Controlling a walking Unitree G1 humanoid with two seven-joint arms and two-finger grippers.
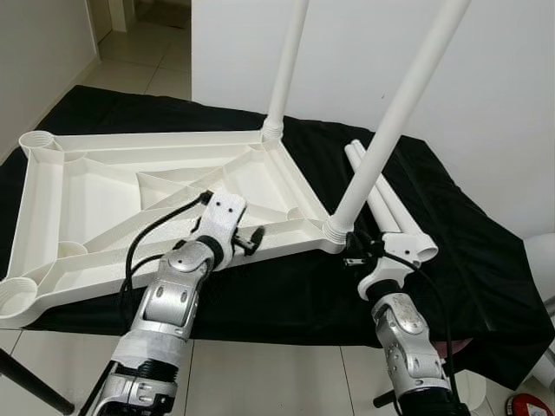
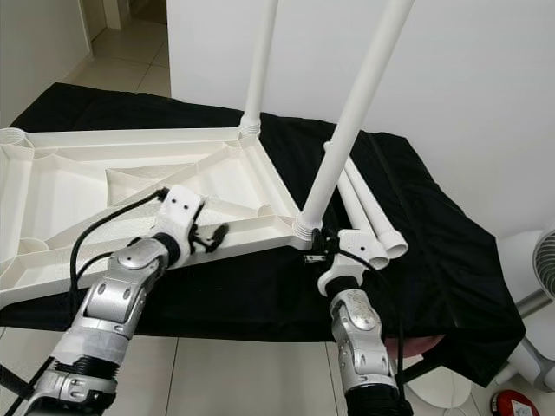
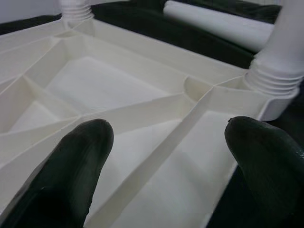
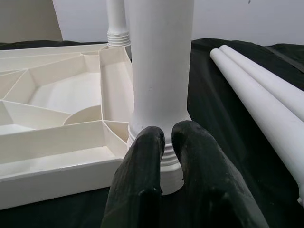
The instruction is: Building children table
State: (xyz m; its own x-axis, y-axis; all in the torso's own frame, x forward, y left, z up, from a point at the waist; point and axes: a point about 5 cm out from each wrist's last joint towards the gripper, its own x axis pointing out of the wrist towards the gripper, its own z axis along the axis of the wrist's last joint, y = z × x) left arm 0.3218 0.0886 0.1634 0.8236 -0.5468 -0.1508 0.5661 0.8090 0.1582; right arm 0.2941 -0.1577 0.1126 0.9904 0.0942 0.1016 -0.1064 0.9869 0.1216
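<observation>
A white plastic table top lies upside down on a black cloth. Two white round legs stand up in its corners. Two more white tubes lie beside it. The left gripper is spread wide over the top's near edge. The right gripper is pressed together, maybe touching the near leg's bottom.

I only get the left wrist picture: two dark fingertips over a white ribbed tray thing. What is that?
Observer: The upturned tabletop, lying on a black cloth.
Operator: How many legs are in?
Observer: Two legs stand screwed in, one at the far corner, one at the near corner.
Operator: Any spares?
Observer: Two loose legs lie on the cloth beside it.
Operator: And the other hand?
Observer: The right hand is at the near leg's threaded base.
</observation>
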